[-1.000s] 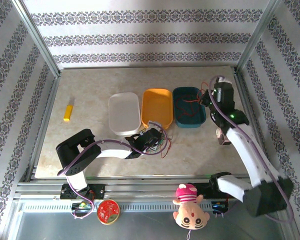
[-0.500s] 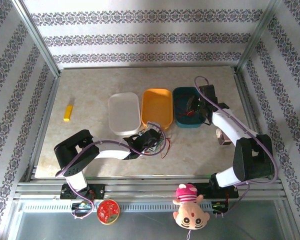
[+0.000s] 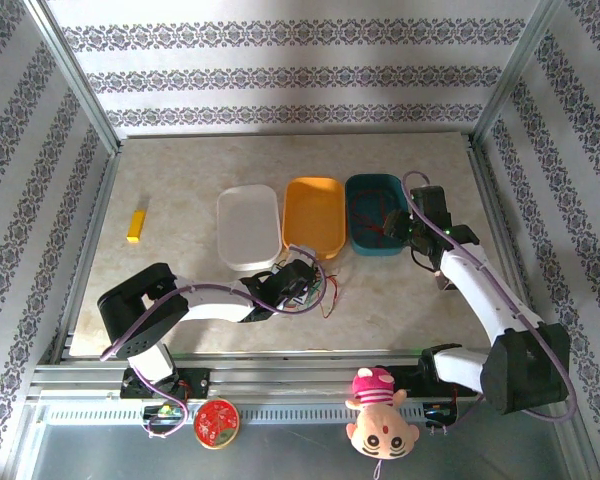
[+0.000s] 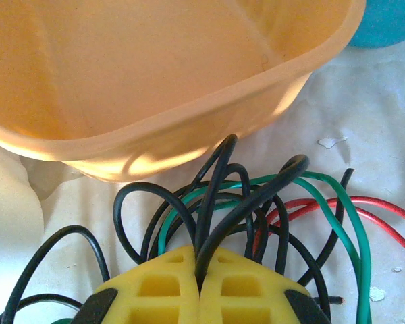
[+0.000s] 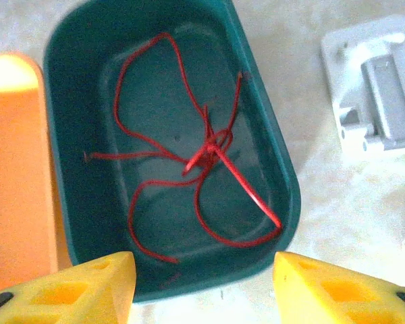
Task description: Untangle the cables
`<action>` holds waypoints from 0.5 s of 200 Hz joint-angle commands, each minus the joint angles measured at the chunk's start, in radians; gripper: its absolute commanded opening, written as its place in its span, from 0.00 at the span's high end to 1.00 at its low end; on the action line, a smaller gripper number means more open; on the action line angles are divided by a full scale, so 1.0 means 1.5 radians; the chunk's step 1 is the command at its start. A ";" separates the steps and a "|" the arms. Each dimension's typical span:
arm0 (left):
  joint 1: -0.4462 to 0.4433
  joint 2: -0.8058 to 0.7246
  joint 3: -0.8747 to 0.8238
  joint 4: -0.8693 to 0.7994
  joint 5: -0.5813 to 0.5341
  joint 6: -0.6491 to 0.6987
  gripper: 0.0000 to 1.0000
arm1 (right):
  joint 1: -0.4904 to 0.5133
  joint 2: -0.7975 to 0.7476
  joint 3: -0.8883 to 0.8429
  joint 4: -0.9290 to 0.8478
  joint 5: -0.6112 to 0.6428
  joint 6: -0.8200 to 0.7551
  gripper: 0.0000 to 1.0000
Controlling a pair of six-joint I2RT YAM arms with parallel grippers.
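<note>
Since 1 second ago the right hand [image 5: 202, 278] has drawn back from above the teal tray [image 5: 291, 192] toward its near right corner, and its fingers have come apart. It is released now and holds nothing. 1 red cable [image 5: 206, 152] lies loose on the floor of that tray, twisted on itself in the middle and not touching the hand.

Meanwhile the left hand [image 4: 201, 273] has hardly shifted. It is clenched on a black cable [image 4: 256, 200] that rises from between its 2 fingers, just beside the near end of the orange tray [image 4: 155, 81]. Around it the tangle [image 3: 325, 290] of black, green and red loops rests on the table [image 3: 180, 190].

For the coming move, I judge that the direction of this tangle matters most. Seen from the right hand it lies to the left and nearer to the robot, past the near end of the orange tray and well apart from the fingers. The left hand is clearly nearer, since it already grips the bundle. Green and red strands run out to the right of the left hand, so their long axis points roughly toward the right arm. A pull along this line seems the natural one.
</note>
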 commanded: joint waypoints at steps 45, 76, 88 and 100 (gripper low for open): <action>-0.007 -0.019 -0.014 0.030 -0.020 -0.009 1.00 | 0.125 0.017 -0.006 -0.074 -0.098 -0.071 0.46; -0.007 -0.024 -0.021 0.034 -0.028 -0.016 1.00 | 0.242 0.039 -0.042 -0.061 -0.178 -0.078 0.47; -0.007 -0.024 -0.022 0.036 -0.028 -0.017 1.00 | 0.273 0.061 -0.054 -0.051 -0.183 -0.073 0.48; -0.007 -0.022 -0.021 0.036 -0.028 -0.016 1.00 | 0.292 0.094 -0.057 -0.045 -0.183 -0.073 0.48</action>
